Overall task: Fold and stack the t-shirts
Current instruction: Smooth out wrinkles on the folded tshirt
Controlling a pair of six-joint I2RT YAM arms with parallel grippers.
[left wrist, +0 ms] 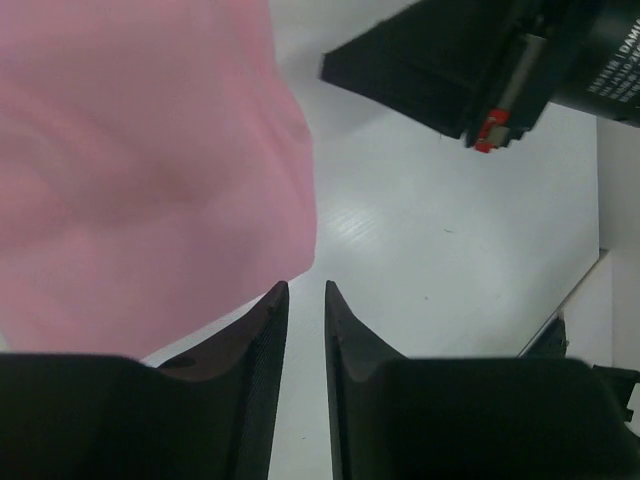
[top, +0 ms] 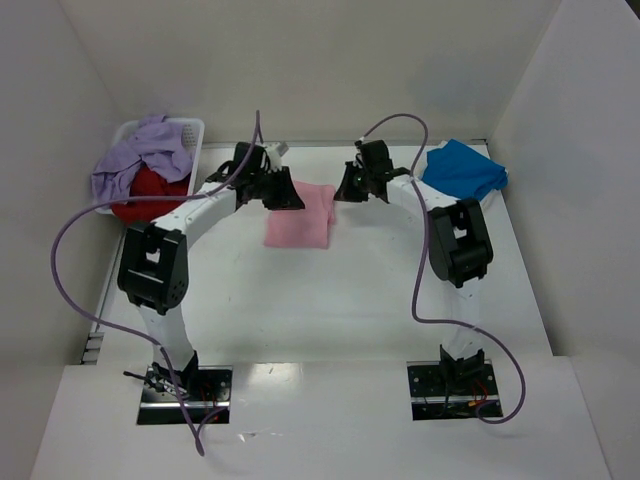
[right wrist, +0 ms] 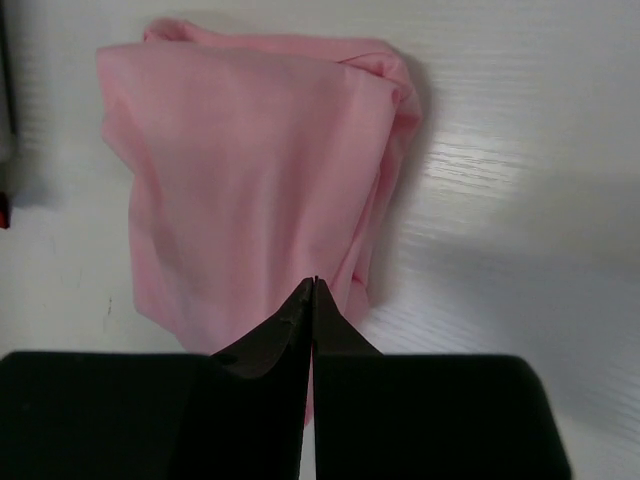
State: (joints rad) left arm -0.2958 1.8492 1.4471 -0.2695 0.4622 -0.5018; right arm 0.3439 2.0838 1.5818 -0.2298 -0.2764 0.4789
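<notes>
The light pink t-shirt lies folded into a small rectangle on the white table at mid-back. It covers part of the left wrist view and the right wrist view. My left gripper hovers at the shirt's upper left edge; its jaws stand a narrow gap apart with only bare table between them. My right gripper is at the shirt's upper right edge, shut with fingertips touching and no cloth seen pinched. The bright blue t-shirt lies folded at the back right. The lavender t-shirt and the red t-shirt lie crumpled in the basket.
The white perforated basket stands at the back left corner. White walls enclose the table on the left, back and right. The right arm's black gripper body shows close across from my left fingers. Purple cables loop over both arms.
</notes>
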